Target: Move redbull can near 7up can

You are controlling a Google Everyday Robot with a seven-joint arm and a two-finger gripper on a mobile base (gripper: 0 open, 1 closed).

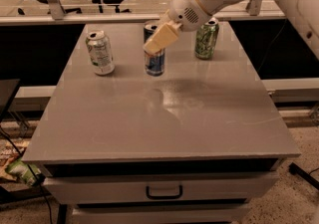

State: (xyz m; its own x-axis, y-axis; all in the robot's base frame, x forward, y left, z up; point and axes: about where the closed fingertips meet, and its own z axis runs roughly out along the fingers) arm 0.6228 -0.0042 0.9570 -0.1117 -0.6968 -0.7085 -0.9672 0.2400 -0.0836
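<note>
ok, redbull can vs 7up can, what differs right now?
The redbull can is slimmer and blue-and-silver; the 7up can is wider and silver-white with green marks. The gripper holds the redbull can; the 7up can stands free, further left in the view. Both are upright drink cans.

No wording is showing legibly on the redbull can [155,63], the 7up can [100,53] at upper left, or the green can [206,39]. The gripper [155,44] is clasping the redbull can at upper centre.
</note>
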